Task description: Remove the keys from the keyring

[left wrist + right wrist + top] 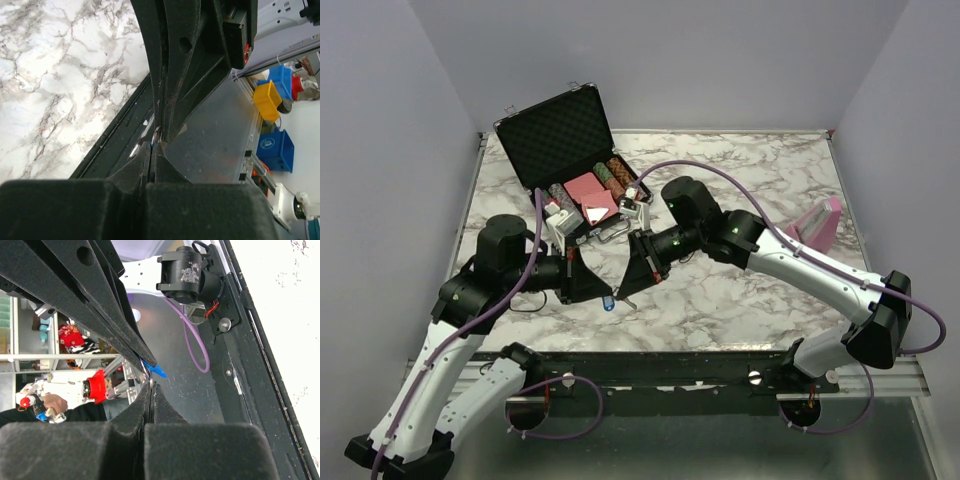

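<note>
Both grippers meet tip to tip above the marble table, near its front edge. The keys (612,300) hang between them as a tiny bunch with one bright blue piece (158,371). My left gripper (603,291) is shut, and the blue piece sticks out at its tips (151,145). My right gripper (626,293) is shut on a thin silvery metal piece (151,381) of the same bunch. In each wrist view the other gripper's fingers come down from the top and touch my own fingertips. Most of the bunch is hidden between the fingers, and I cannot tell ring from keys.
An open black case (560,135) stands at the back left with poker chips (604,174) and pink cards (588,190) in it. A pink object (817,225) lies at the right edge. The table's front rail (670,360) runs just below the grippers.
</note>
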Available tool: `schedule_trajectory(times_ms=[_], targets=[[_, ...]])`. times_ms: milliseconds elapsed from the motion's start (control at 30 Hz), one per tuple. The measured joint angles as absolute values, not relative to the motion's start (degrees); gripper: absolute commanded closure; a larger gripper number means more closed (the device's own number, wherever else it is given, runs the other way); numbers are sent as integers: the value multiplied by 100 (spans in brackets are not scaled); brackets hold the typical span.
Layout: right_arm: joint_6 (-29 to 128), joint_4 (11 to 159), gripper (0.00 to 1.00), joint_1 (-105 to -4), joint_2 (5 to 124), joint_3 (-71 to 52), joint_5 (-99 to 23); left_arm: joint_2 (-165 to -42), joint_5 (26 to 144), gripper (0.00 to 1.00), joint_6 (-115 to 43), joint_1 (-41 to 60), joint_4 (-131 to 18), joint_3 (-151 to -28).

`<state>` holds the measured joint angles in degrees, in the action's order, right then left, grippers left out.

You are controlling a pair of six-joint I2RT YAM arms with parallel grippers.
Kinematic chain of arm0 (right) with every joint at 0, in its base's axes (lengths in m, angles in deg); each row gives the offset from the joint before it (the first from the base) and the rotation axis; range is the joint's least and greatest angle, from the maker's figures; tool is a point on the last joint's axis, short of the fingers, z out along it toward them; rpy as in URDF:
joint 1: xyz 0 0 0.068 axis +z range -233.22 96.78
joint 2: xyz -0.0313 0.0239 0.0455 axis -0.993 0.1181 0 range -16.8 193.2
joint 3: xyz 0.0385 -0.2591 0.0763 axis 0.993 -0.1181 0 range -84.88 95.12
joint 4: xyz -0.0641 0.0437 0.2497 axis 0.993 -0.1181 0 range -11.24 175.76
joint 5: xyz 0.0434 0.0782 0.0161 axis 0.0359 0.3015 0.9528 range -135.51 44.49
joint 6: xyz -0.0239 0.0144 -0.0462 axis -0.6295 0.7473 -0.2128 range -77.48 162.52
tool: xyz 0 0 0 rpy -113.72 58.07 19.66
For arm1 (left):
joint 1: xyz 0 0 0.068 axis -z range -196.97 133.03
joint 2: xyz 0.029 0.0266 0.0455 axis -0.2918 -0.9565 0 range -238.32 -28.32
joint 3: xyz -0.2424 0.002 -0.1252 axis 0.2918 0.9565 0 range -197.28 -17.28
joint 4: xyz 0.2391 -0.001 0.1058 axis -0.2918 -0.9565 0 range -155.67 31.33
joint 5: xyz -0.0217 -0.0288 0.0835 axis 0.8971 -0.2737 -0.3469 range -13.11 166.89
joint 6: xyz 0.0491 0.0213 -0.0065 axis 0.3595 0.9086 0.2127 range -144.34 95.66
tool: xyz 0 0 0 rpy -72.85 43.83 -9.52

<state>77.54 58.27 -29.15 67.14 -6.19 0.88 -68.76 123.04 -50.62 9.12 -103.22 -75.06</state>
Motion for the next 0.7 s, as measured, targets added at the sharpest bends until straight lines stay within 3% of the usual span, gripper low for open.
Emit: schedule_trajectory(times_ms=[700], targets=[[7389,5613,99,-2922,6703,-339,171,-7119,13543,100,-4531,914,-10912,-7406]])
